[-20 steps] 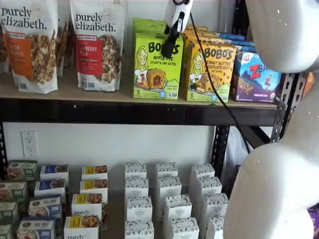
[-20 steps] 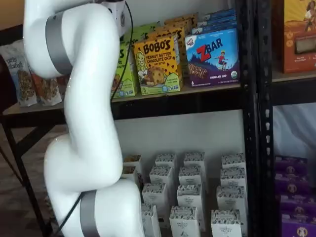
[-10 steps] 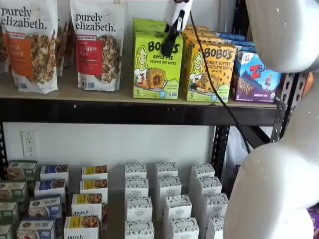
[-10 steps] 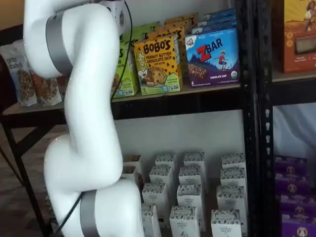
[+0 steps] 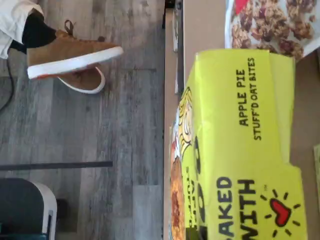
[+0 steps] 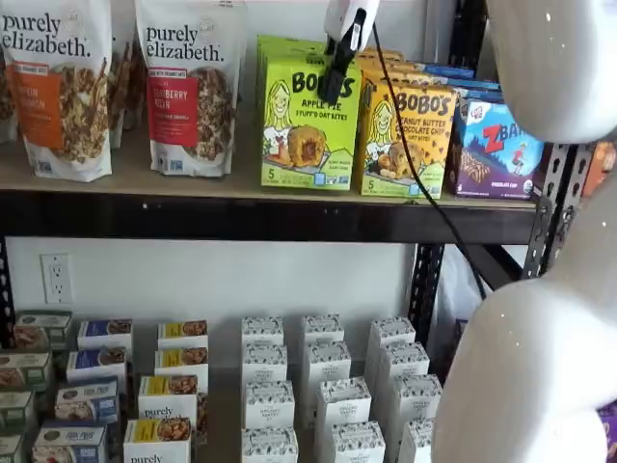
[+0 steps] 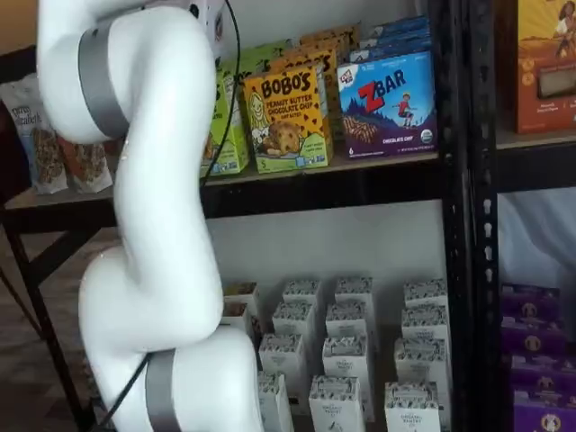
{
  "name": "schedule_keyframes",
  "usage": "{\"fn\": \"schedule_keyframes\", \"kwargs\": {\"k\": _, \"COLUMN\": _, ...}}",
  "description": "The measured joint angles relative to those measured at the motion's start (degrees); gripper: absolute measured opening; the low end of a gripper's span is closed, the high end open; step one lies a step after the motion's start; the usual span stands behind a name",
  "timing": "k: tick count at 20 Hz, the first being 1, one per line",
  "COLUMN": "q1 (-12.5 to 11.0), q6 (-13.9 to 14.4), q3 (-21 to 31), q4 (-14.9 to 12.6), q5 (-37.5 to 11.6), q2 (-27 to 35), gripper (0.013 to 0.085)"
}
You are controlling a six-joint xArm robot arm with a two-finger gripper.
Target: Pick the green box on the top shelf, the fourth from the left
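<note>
The green box (image 6: 308, 135) stands lime-green at the front of the top shelf (image 6: 241, 185), slightly forward of the green cartons behind it. My gripper (image 6: 335, 82) hangs down from the view's upper edge, its black fingers shut on the box's top. In a shelf view my white arm covers most of the green box (image 7: 227, 135), and the fingers are hidden there. The wrist view shows the green box (image 5: 235, 150) close up, with its "Apple Pie Stuff'd Oat Bites" panel above the tan shelf board (image 5: 200, 30).
A yellow-orange Bobo's carton (image 6: 405, 140) stands right of the green box, then a blue ZBar carton (image 6: 496, 145). Granola bags (image 6: 193, 87) stand to its left. Small white cartons (image 6: 318, 395) fill the lower shelf. A brown shoe (image 5: 70, 52) rests on the wood floor.
The green box has shifted a little up and to the right, toward the shelf's front edge, together with the gripper's fingers. The arm has leaned slightly with it.
</note>
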Motion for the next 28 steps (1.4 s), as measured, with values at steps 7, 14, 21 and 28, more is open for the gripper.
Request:
{"fn": "schedule_keyframes", "kwargs": {"k": 7, "q1": -2.31, "q6": -0.82, "q3": 4.21, "q4": 4.79, "q5": 0.06, "q2": -6.02, "gripper": 0.0210}}
{"fn": "schedule_keyframes", "kwargs": {"k": 14, "q1": -2.95, "q6": -0.61, "q3": 8.58, "q4": 5.82, "q5": -1.50, "q2": -12.15, "gripper": 0.0210}}
{"fn": "schedule_keyframes", "kwargs": {"k": 21, "q1": -2.40, "q6": -0.59, "q3": 13.37, "q4": 2.07, "q5": -1.47, "q2": -17.83, "gripper": 0.0210}}
{"fn": "schedule_keyframes", "kwargs": {"k": 28, "q1": -3.53, "q6": -2.48, "q3": 19.06, "q4": -0.91, "q5": -2.39, "q2": -22.98, "gripper": 0.0210}}
